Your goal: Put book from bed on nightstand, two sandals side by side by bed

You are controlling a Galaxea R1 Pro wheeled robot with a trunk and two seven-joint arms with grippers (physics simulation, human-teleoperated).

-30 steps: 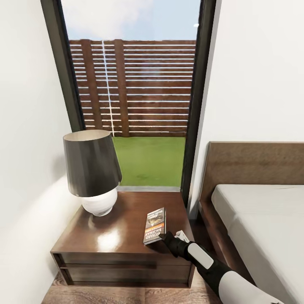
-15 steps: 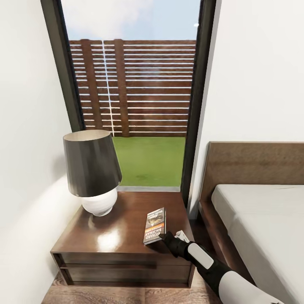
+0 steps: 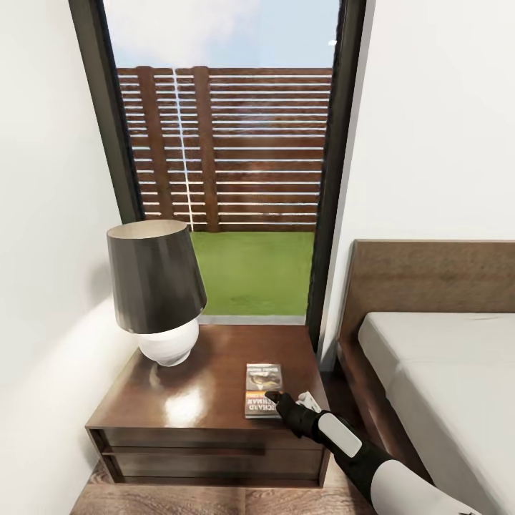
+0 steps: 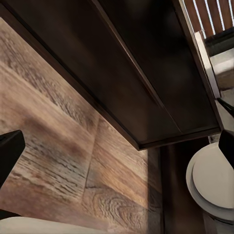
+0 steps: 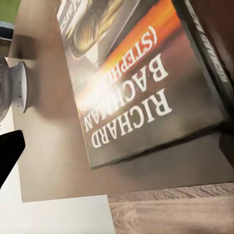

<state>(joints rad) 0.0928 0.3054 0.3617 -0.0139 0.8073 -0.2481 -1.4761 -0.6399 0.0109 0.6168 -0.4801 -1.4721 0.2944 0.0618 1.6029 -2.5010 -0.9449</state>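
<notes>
The book [image 3: 262,390] lies flat on the nightstand [image 3: 193,408], near its front right corner, cover up with white and orange lettering [image 5: 136,83]. My right gripper [image 3: 275,398] rests at the book's near edge and is open, its black fingers spread wide to either side of the book [image 5: 119,144]. My left gripper [image 4: 117,146] is open low down in front of the nightstand's drawer face [image 4: 122,63], above the wood floor. The bed [image 3: 443,372] stands to the right of the nightstand. The sandals are out of view.
A black-shaded lamp [image 3: 157,286] with a round white base stands on the nightstand's left half. A tall black-framed window [image 3: 229,164] rises behind it, with white walls on both sides. The gap between nightstand and bed frame is narrow.
The book was tilted up at the right gripper's tips; now it lies flat on the nightstand and has turned slightly. The gripper has let it go. The camera has not moved.
</notes>
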